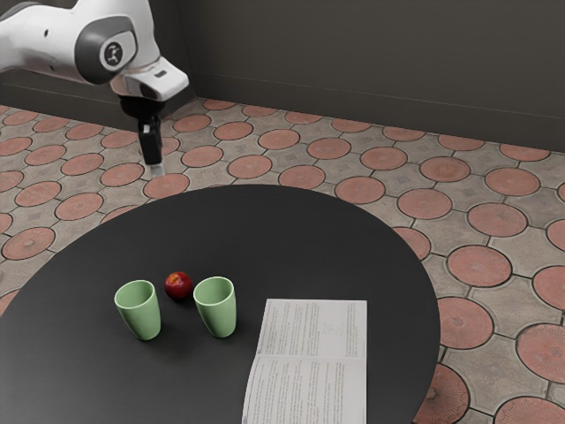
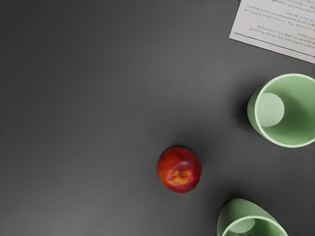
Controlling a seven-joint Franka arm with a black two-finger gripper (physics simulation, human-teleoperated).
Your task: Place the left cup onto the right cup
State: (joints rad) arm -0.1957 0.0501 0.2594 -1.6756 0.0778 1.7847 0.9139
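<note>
Upper left of the exterior view: white Franka arm, its black two-finger gripper (image 1: 155, 168) pointing straight down, high above the far edge of the round matte-black table (image 1: 265, 230) and touching nothing. We see the gripper edge-on and cannot tell whether it is spread or pressed together. In the lower left part of the exterior view stands the left cup (image 1: 139, 309), a pale green tapered plastic tumbler, upright, mouth up, on the tabletop. The right cup (image 1: 215, 306), same colour and shape, stands upright toward the exterior view's right of it, the two apart. A small red round fruit (image 1: 179, 284) with a yellowish patch sits just behind the gap between them, close to both. An open white printed booklet (image 1: 309, 362) lies flat toward the exterior view's right of the right cup, near the table's front edge. Terracotta patterned tile floor (image 1: 424, 168) beyond. Wrist view, looking down: the fruit (image 2: 178, 169) on bare tabletop (image 2: 88, 98), the right cup (image 2: 285, 110) nearer the booklet (image 2: 278, 24), and the left cup (image 2: 248, 221) partly cut off by the frame edge.
</note>
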